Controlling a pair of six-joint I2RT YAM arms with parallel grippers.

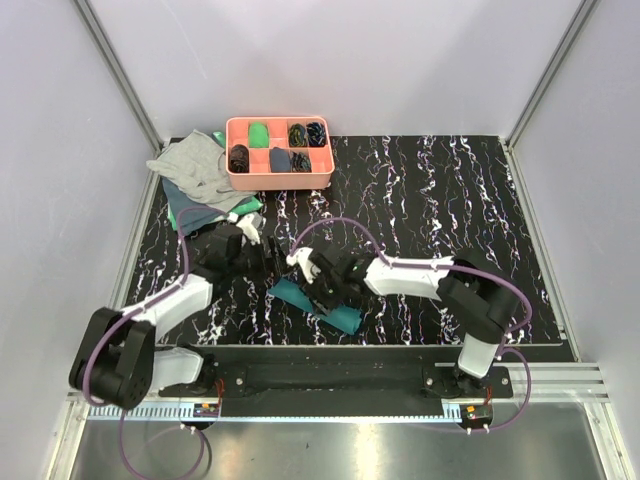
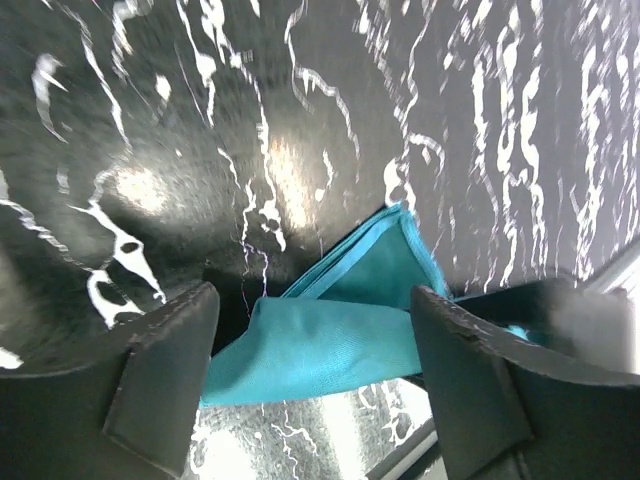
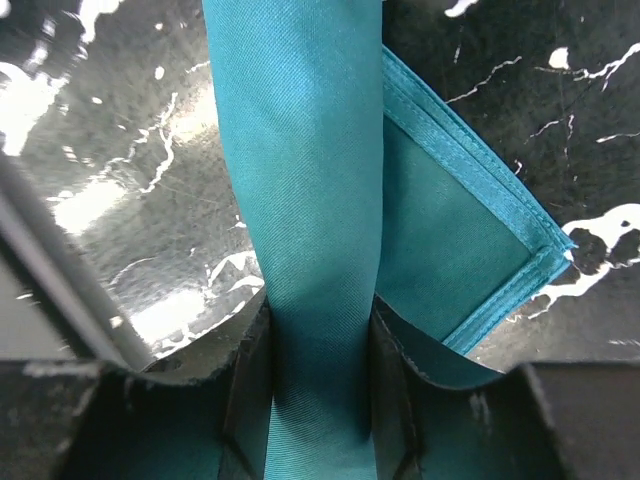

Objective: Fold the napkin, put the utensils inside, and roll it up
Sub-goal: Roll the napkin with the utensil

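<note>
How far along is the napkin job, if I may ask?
The napkin is folded and rolled into a tube, one hemmed corner lying flat. The right jaws are clamped on that roll; the left jaws stand open. No fork or spoon shows, so I cannot tell if they are inside. Left: rolling up that corner.

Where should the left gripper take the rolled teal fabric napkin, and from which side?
Take the free end of the napkin from above, jaws across its width: it lies flat under the open left gripper, and the right gripper clamps the rest.
</note>
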